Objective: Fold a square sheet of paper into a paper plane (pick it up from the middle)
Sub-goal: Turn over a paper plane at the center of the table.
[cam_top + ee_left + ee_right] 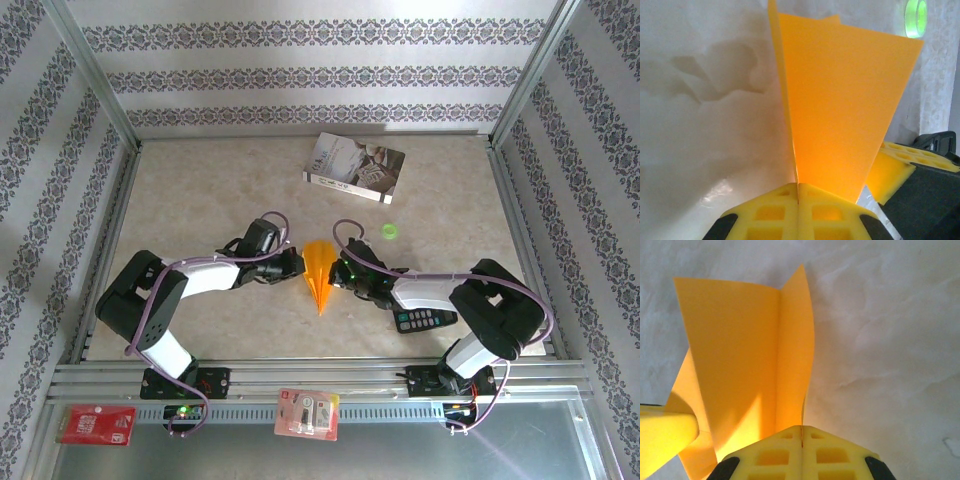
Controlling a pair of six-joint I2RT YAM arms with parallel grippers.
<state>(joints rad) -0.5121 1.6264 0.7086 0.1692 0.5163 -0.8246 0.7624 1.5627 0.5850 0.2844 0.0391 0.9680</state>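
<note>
Orange paper plane clamped between the closed fingers of the left gripper and right gripper, its wings spreading ahead of both fingertips.

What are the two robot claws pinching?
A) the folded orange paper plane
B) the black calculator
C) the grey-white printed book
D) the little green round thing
A: the left claw and the right claw are both shut on the folded orange paper plane, while the grey-white printed book and the black calculator lie apart on the table.
</note>
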